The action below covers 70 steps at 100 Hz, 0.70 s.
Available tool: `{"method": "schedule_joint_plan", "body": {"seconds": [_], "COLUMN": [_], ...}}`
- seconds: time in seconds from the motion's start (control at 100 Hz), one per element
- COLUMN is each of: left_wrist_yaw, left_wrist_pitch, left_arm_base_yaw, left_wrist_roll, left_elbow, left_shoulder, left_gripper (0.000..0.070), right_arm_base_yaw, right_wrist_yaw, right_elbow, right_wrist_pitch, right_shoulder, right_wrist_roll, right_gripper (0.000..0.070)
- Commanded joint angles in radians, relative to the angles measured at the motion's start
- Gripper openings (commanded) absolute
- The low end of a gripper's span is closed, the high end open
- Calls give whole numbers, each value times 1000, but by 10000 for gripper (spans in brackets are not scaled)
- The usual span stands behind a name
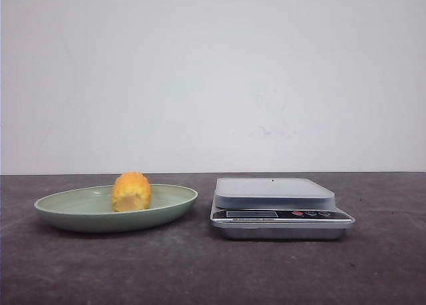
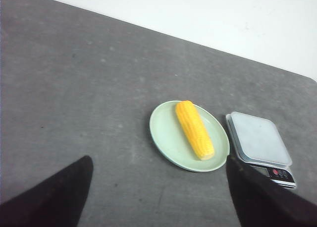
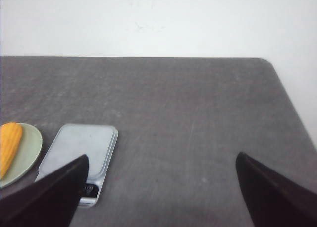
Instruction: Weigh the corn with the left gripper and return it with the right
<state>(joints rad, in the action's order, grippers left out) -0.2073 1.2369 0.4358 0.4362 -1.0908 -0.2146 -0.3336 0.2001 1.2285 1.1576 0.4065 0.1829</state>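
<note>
The yellow-orange corn [image 1: 131,192] lies on a pale green plate [image 1: 80,212] at the left of the table; its end faces the front camera. In the left wrist view the corn [image 2: 194,129] is a long cob lying across the plate [image 2: 166,133]. The silver kitchen scale [image 1: 276,205] stands right of the plate, nothing on its platform. My left gripper [image 2: 159,165] is open and empty, high above the table, short of the plate. My right gripper [image 3: 162,162] is open and empty, high over bare table right of the scale [image 3: 81,155]. Neither gripper shows in the front view.
The table is dark grey with a white wall behind it. Its rounded far right corner [image 3: 267,62] and right edge show in the right wrist view. The scale's display and buttons [image 1: 313,214] face the front.
</note>
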Motion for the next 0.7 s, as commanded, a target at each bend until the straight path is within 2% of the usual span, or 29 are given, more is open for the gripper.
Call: {"method": "schedule_joint_plan", "body": {"seconds": [0.0,0.16,0.22,0.26,0.3,0.33,0.37,0.4,0.42,0.56,0.69], "left_wrist_yaw": [7,6,6,6,6,6,6,6,6,6,6], "left_wrist_pitch": [-22,-87,-105,-113,-119,-124,-130,-132,-135,-158,-159], "left_arm_base_yaw": [2,2,2,2,2,2,2,2,2,2,2], "left_wrist_roll": [-23,-45,-50,-57,-67,-74,-85,-91,-92,-91,-85], "left_elbow": [11,67,74,74,74,74,74,74,74,74,74], "left_shoulder": [2,2,2,2,2,2,2,2,2,2,2], "left_gripper": [511,498,419,337,248,180,81,1,0,0,0], "right_arm_base_yaw": [-3,-3,-3,-3,-4,-4,-4,-4,-4,-4,-4], "right_wrist_yaw": [-22,-46,-63,-79,-84,-84,-84,-84,-84,-89,-90], "right_elbow": [-51,-183,-212,-228,-240,-245,-249,-252,-253,-253,-253], "right_wrist_pitch": [-1,-23,-37,-51,-65,-71,-84,-103,-118,-203,-206], "right_shoulder": [-35,-104,-108,-108,-108,-108,-108,-108,-108,-108,-108], "right_wrist_roll": [42,58,63,65,64,64,61,59,61,66,73], "right_gripper": [603,602,556,474,355,225,5,0,17,15,15]}}
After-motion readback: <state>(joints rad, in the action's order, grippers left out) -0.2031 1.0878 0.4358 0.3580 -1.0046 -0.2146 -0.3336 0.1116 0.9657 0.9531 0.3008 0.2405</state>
